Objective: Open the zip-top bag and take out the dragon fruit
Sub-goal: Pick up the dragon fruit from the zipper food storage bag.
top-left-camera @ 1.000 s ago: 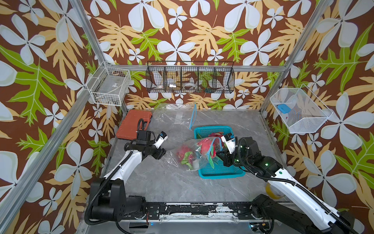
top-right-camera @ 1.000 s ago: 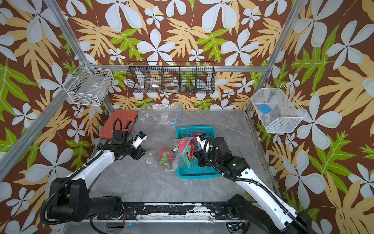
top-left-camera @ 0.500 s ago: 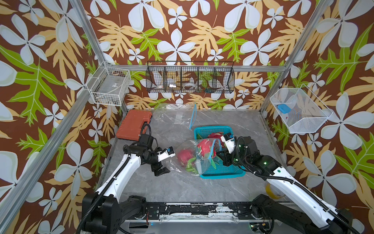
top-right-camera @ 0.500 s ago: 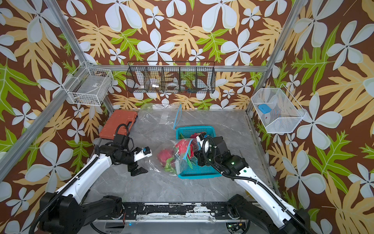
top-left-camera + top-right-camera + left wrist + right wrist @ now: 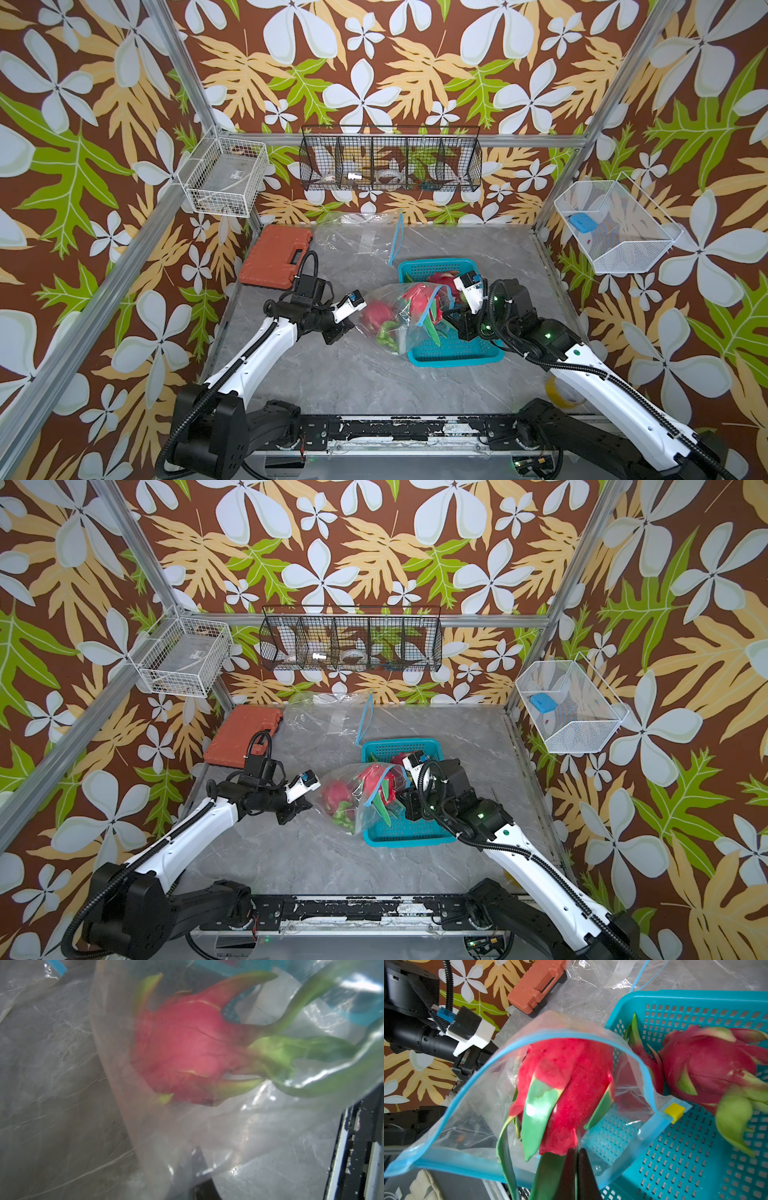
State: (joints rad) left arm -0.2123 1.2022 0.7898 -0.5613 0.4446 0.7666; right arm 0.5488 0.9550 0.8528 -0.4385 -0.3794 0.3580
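**Now: right jaws pinch a dragon fruit at the open bag mouth**

The zip-top bag (image 5: 399, 320) lies on the grey bench (image 5: 332, 374), its blue-rimmed mouth open and draped over the near-left edge of the teal basket (image 5: 457, 353). In the right wrist view the right gripper (image 5: 578, 1169) has its dark jaws pressed together on the tip of a green scale at the pointed end of the dragon fruit in the bag mouth (image 5: 566, 1084), which sits half out of the opening. A yellow slider tab (image 5: 674, 1110) sits at one end of the zip strip.

Deeper in the bag lies a second dragon fruit (image 5: 376, 311), seen through the film in the left wrist view (image 5: 182, 1053). The left gripper (image 5: 347, 322) is at the closed end of the bag, just beside that fruit. Its jaws are closed; whether they pinch the plastic film I cannot tell, since the wrist view shows only film close against the lens.

Two more dragon fruits rest in the basket: one large fruit in the basket (image 5: 716, 1076) and a smaller one behind the bag rim (image 5: 648, 1064).

At the back of the bench lie an orange tool case (image 5: 276, 257) and an empty clear bag (image 5: 361, 237) with a blue zip.
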